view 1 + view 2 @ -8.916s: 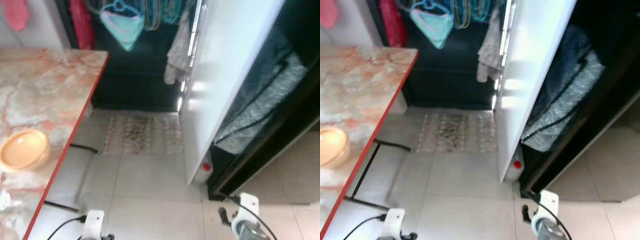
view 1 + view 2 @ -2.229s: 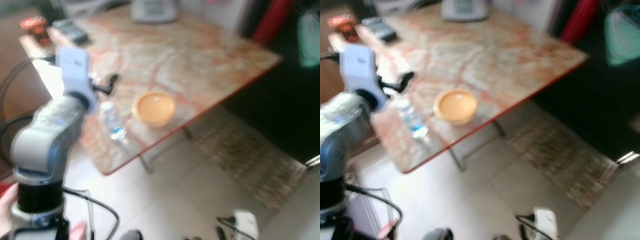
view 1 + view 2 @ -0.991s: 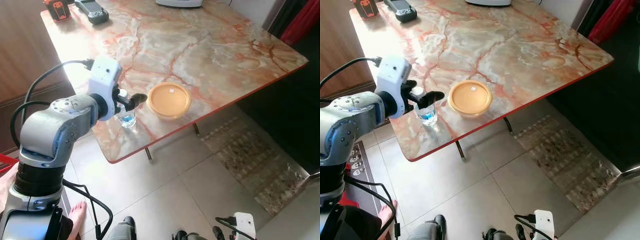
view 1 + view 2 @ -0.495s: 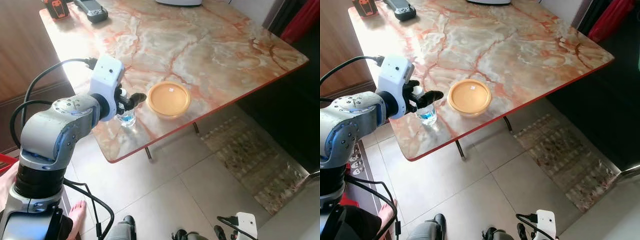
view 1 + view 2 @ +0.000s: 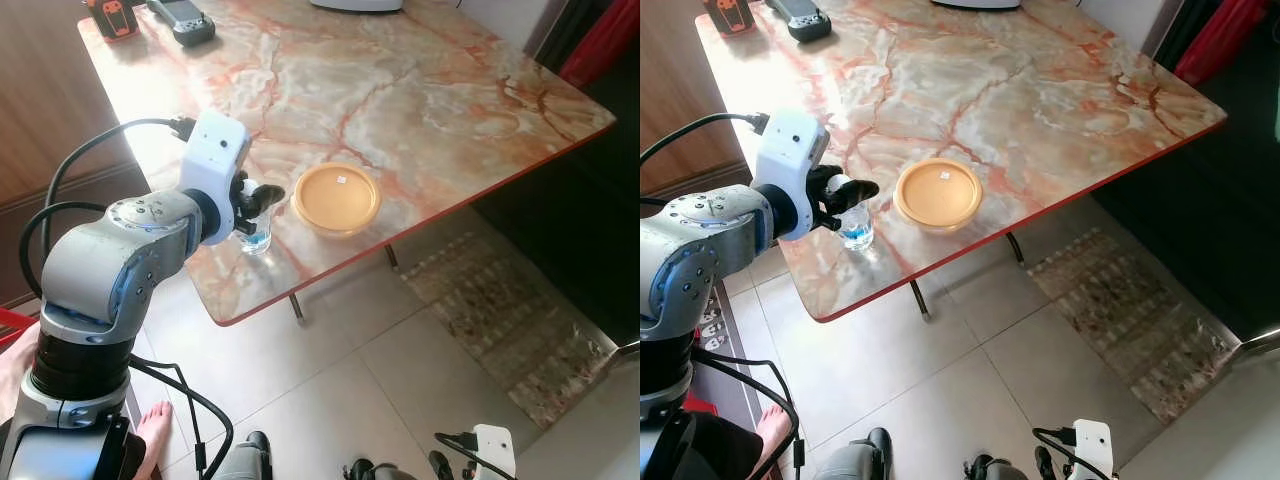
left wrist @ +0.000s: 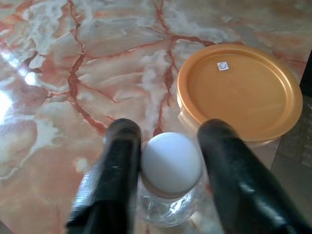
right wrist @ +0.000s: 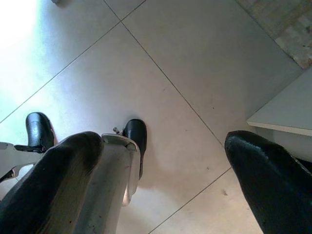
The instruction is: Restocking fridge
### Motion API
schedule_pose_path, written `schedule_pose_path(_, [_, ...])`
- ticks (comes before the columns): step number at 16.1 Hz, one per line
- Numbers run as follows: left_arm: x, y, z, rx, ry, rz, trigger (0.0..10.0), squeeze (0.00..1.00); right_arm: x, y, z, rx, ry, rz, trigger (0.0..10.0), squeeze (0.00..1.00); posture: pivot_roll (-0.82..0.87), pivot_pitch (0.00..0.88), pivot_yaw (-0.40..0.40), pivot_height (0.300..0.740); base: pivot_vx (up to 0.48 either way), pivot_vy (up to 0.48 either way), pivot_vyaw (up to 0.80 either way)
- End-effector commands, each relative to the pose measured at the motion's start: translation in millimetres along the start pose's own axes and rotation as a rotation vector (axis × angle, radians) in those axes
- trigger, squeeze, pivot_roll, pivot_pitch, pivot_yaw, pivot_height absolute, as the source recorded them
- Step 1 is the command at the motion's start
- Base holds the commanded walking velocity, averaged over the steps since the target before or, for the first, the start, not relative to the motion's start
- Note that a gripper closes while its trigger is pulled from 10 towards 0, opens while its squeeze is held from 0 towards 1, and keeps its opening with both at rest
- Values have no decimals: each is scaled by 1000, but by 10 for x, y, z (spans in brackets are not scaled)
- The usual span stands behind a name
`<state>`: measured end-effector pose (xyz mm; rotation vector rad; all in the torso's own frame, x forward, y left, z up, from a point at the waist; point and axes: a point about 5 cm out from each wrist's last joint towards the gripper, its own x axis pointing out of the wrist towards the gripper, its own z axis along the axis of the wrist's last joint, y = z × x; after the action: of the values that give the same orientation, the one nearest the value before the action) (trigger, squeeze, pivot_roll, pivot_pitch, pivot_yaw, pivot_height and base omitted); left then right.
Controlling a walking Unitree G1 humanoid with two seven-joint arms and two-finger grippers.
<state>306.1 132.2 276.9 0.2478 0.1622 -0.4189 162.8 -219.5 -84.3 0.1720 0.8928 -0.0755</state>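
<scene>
Left wrist view: the left claw straddles the white cap of one small clear water bottle, one black finger touching it, the other just beside, so the fingers are not yet pressed together. One bottle stands upright near the front edge of the marble table, just beside one orange lidded bowl. Two dark handheld devices lie at the far corner. Right claw hangs with fingers spread above the tiled floor.

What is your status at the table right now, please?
Left hand straddling the water bottle cap, not yet clamped. Right hand idle, open over floor. Orange lidded bowl close beside bottle.
</scene>
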Motion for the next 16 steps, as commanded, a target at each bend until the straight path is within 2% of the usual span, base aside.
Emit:
schedule_pose_path(1, [-53,1,11,2,-8,8,0,0,-36,-48,-101,2,34,-8,10000,0,204,229,-81,740,0,0,0])
schedule_pose_path(3, [-67,15,-21,-1,5,19,0,0,-35,-49,-96,0,35,-4,10000,0,205,236,-85,740,0,0,0])
schedule_pose_path(5, [-77,19,-21,-4,4,31,9765,0,-33,-54,-86,-3,36,-2,10000,0,208,239,-91,740,0,0,0])
schedule_pose_path(6, [-79,27,-18,-6,4,38,9686,0,-33,-55,-83,-6,37,-1,10000,0,207,241,-94,740,0,0,0])
schedule_pose_path(7, [-84,48,-24,2,9,51,8118,0,-32,-58,-78,-8,37,0,10000,0,207,241,-94,740,0,0,0])
schedule_pose_path(8, [-86,62,-33,3,11,58,0,0,-32,-59,-76,-9,37,0,10000,0,205,240,-96,740,0,0,0])
schedule_pose_path(10, [-88,97,-42,-3,7,85,0,0,-32,-63,-72,-9,37,1,10000,0,206,241,-100,740,0,0,0])
schedule_pose_path(12, [-113,220,-19,9,-7,164,0,0,-32,-66,-71,-10,38,2,10000,0,205,242,-101,740,0,0,0])
schedule_pose_path(14, [-182,382,58,30,-49,257,0,0,-32,-64,-72,-10,39,4,10000,0,209,244,-101,740,0,0,0])
schedule_pose_path(16, [-301,634,88,36,-64,397,0,0,-32,-58,-76,-9,40,6,10000,0,210,244,-101,740,0,0,0])
